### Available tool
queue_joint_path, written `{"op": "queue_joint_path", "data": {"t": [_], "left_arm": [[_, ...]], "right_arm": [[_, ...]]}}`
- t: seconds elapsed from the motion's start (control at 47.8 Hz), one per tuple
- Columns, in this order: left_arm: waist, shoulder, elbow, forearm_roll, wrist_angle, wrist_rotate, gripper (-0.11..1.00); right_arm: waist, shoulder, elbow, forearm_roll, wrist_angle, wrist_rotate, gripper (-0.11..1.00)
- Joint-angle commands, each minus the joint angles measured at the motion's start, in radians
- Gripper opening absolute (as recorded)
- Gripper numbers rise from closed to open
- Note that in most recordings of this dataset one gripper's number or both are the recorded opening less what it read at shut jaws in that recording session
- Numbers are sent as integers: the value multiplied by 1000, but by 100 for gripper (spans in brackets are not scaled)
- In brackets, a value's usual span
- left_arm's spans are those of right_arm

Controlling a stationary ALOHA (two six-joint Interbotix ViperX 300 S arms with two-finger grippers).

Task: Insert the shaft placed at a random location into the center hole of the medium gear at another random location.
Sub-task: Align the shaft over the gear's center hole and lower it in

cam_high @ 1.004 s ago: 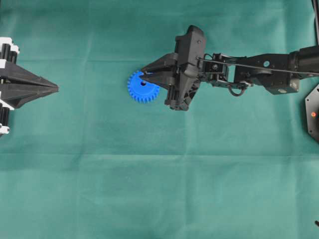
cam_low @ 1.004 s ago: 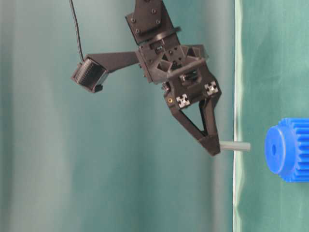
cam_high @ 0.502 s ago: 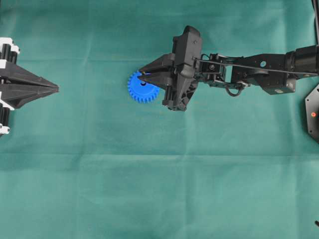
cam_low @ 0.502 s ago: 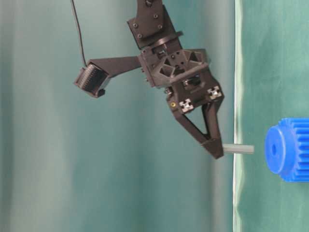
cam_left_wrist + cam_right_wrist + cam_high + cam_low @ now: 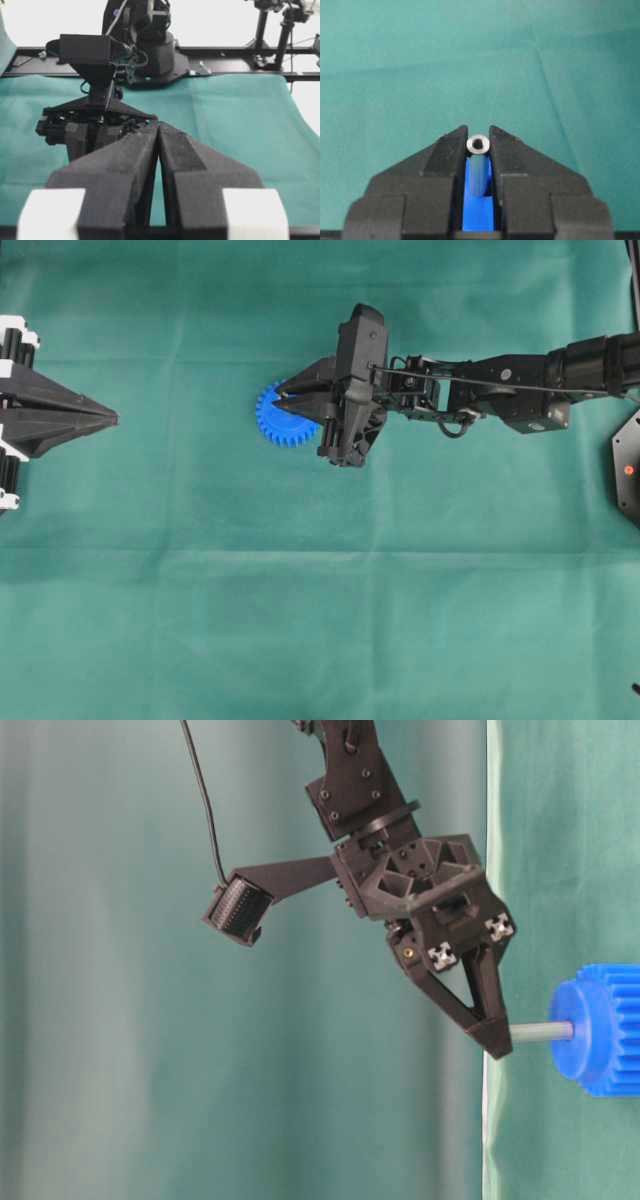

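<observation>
- Shaft (image 5: 545,1031), a short silvery-grey pin, is clamped between the fingertips of the right gripper (image 5: 497,1042), its free end meeting the raised hub of the medium gear (image 5: 598,1029); whether it has gone into the center hole cannot be told from the table-level view
- From the right wrist camera the shaft (image 5: 479,145) shows end-on as a small metal ring pinched between the two black fingers (image 5: 442,155), with the blue of the gear (image 5: 477,215) filling the gap beneath it
- Seen from overhead, the medium gear (image 5: 275,422) lies flat on the green cloth (image 5: 320,620) covering the worktop, left of centre and nearer the far edge than the near one
- Right gripper (image 5: 283,397) reaches in from the right edge, its tips over the gear's upper left part, hiding the hole
- Left gripper (image 5: 112,419) sits at the left edge of the worktop, well apart from the gear, its two fingers (image 5: 182,150) pressed together with nothing between them
</observation>
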Motion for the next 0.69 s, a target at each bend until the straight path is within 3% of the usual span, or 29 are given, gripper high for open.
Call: {"op": "queue_joint_path", "data": {"t": [0.0,0.335,0.669], "left_arm": [[-3,9,-15,3,-6,-2,0],[-2,9,-15,3,-5,-2,0],[-2,9,-15,3,-5,-2,0]], "right_arm": [[0,-6,-12,3,-5,-14,13],[0,-18,-12,3,-3,-12,13],[-2,-117,-6,-12,2,-35,13]]}}
